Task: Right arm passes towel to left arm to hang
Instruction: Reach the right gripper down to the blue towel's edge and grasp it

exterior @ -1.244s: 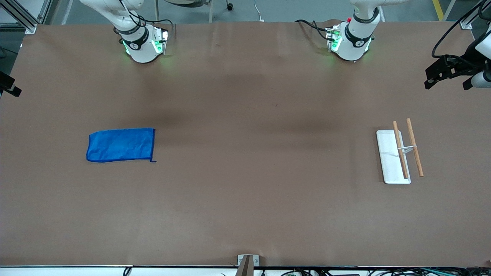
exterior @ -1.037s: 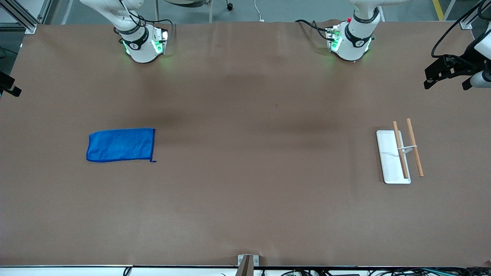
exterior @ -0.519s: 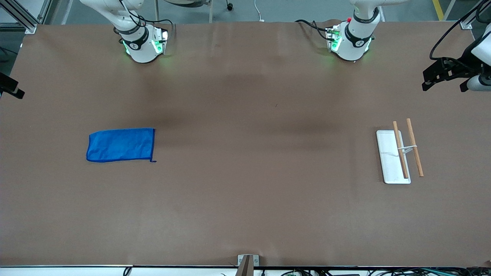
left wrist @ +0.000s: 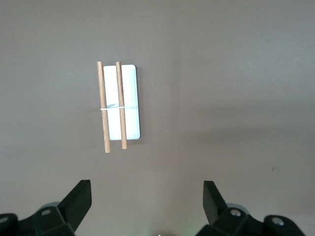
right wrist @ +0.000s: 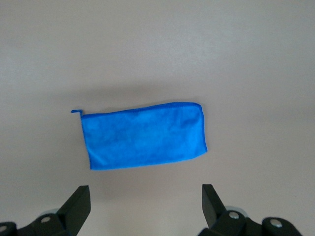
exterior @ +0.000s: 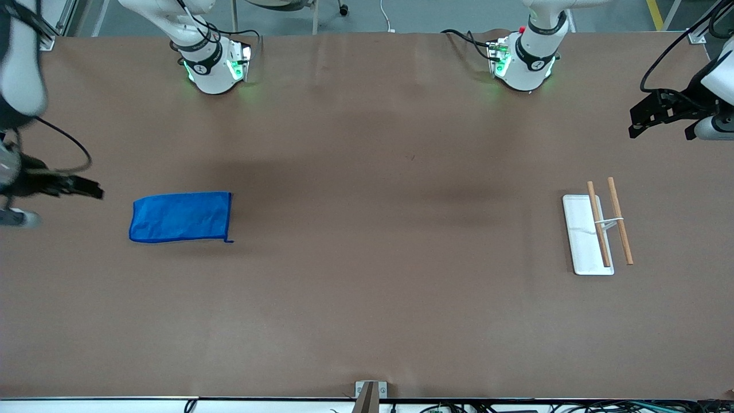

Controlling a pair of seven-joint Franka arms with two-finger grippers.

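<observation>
Brown paper covers the tabletop (exterior: 367, 287), with grey floor along its edge by the arm bases. At the right arm's end the right tool (exterior: 86, 189) hangs beside the towel (exterior: 181, 217), fingers (right wrist: 78, 204) spread and empty. That towel lies flat, its loop tag showing clearly from the front and the right wrist. Well apart from the towel, at the left arm's end, stands a white rack (exterior: 586, 235) with two wooden rods. Near it hangs the left tool (exterior: 645, 115), fingers (left wrist: 78, 199) spread, empty. No writing is legible.
</observation>
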